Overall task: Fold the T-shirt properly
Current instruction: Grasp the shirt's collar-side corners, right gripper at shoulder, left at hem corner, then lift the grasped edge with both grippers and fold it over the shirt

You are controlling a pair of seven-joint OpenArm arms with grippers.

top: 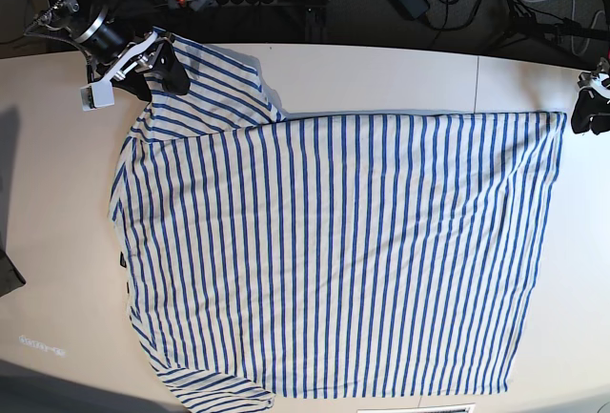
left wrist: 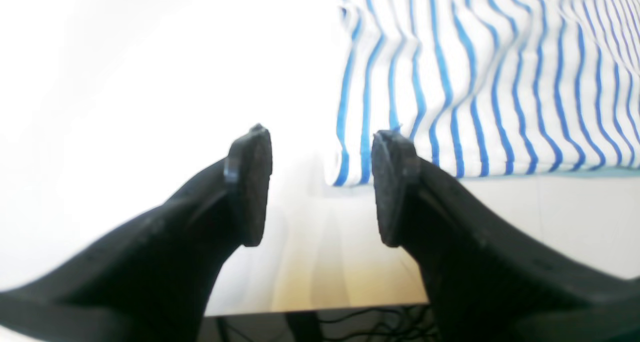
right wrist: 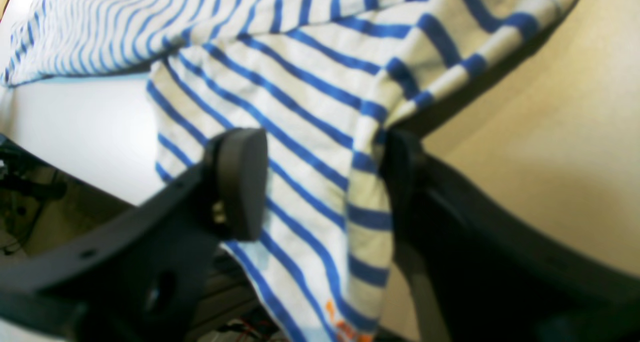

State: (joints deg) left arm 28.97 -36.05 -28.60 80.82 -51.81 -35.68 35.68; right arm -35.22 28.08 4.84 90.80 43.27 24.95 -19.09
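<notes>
Lying flat on the counter (top: 381, 74), the T-shirt (top: 334, 251).
Right end effector (right wrist: 320, 182) spread around its sleeve; left end effector (left wrist: 322, 187) spread, just off its corner.

A pale tabletop (top: 400, 74) carries the striped T-shirt (top: 334, 251), spread nearly flat across most of it, hem toward the base view's right. One sleeve (top: 205, 79) reaches the far left corner, slightly rumpled.

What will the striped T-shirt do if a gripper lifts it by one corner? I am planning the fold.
The T-shirt will probably sag and drape rather than hold shape: its sleeve already hangs limp between the right gripper's open jaws. It looks thin and light, with soft ripples near the left gripper. Pushed, it would likely bunch, not slide whole.
</notes>
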